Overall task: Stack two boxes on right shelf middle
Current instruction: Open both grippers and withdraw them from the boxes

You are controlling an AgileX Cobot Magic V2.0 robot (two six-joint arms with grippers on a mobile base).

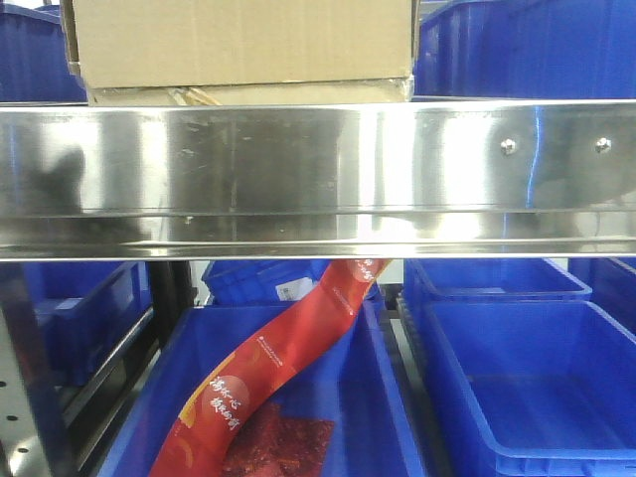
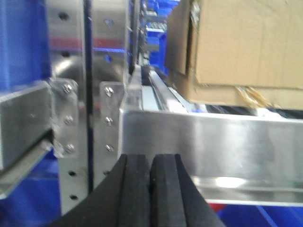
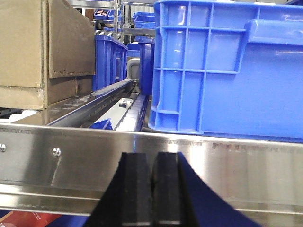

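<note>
A brown cardboard box [image 1: 243,45] sits on the steel shelf [image 1: 318,179], with a flatter cardboard piece [image 1: 248,94] under it. It also shows in the left wrist view [image 2: 246,47] and the right wrist view [image 3: 42,52]. My left gripper [image 2: 150,163] is shut and empty, close in front of the shelf's front rail, left of the box. My right gripper [image 3: 152,163] is shut and empty, in front of the rail [image 3: 151,151], between the box and a blue crate [image 3: 227,66]. Neither gripper shows in the front view.
A blue crate [image 1: 527,45] stands on the shelf right of the box. Below the shelf are blue bins [image 1: 537,388]; one holds red snack packets [image 1: 278,368]. A perforated steel upright [image 2: 71,94] stands left of the left gripper. More blue bins [image 3: 109,61] stand behind.
</note>
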